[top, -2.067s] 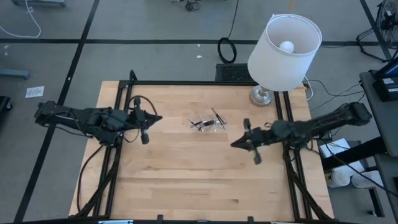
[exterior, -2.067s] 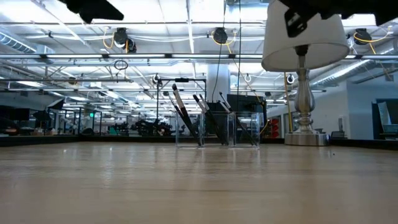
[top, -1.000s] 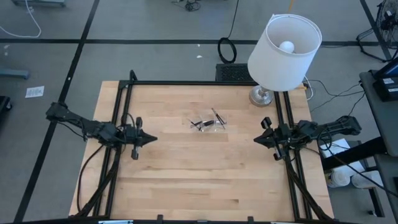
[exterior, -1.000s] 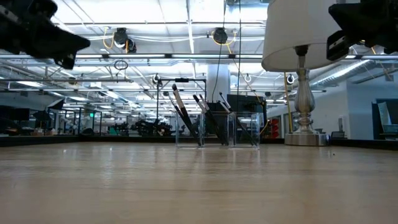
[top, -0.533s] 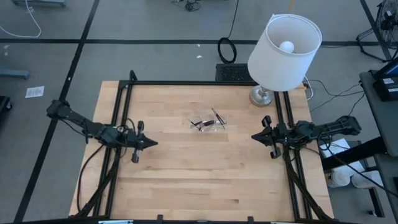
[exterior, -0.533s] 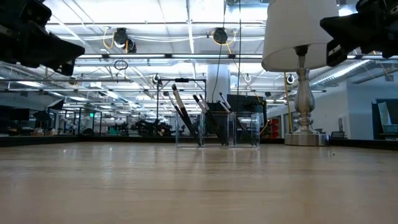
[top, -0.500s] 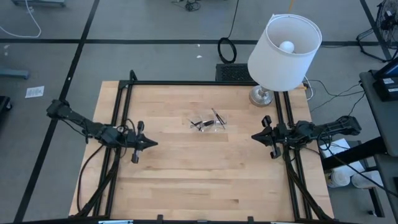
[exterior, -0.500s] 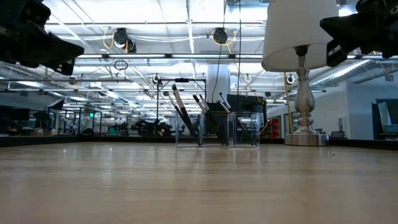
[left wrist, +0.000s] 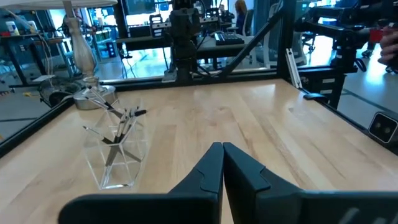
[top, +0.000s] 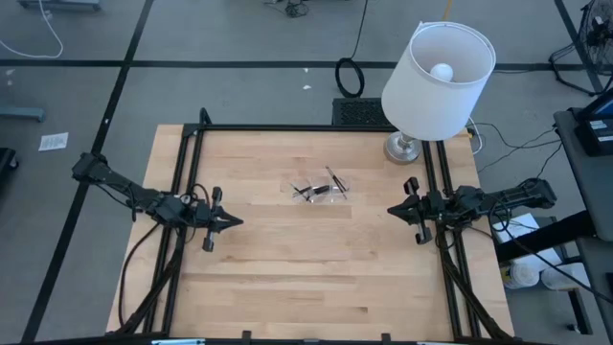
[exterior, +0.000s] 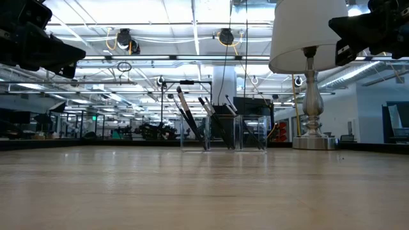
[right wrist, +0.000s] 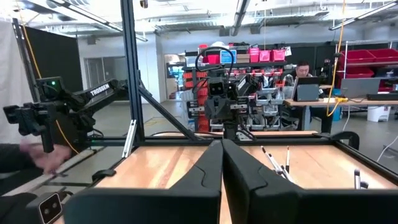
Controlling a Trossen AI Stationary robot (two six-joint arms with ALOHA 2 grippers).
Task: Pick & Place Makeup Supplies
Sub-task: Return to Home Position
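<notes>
The makeup supplies [top: 319, 189], thin dark sticks with pale ends, stand leaning inside a small clear plastic holder [left wrist: 115, 163] at the middle of the wooden table; they also show in the low view [exterior: 206, 121]. My left gripper [top: 237, 221] hovers shut near the table's left edge, pointing level past the near side of the holder; the left wrist view shows its fingers together [left wrist: 222, 149]. My right gripper [top: 390, 209] hovers shut near the right edge, its fingers together in the right wrist view [right wrist: 221, 145]. Neither touches anything.
A lamp with a white shade [top: 439, 69] stands on its silver base [top: 401, 149] at the far right corner. Black frame rails [top: 192, 172] run along both table sides. A person's hand [right wrist: 28, 158] shows beyond the table. Bare wood [top: 316, 268] lies between the arms.
Both arms had drawn back from the table's middle to its left and right sides. Since then my left gripper has sunk a little, and my right gripper has turned slightly in place. The sticks and holder have kept still.
</notes>
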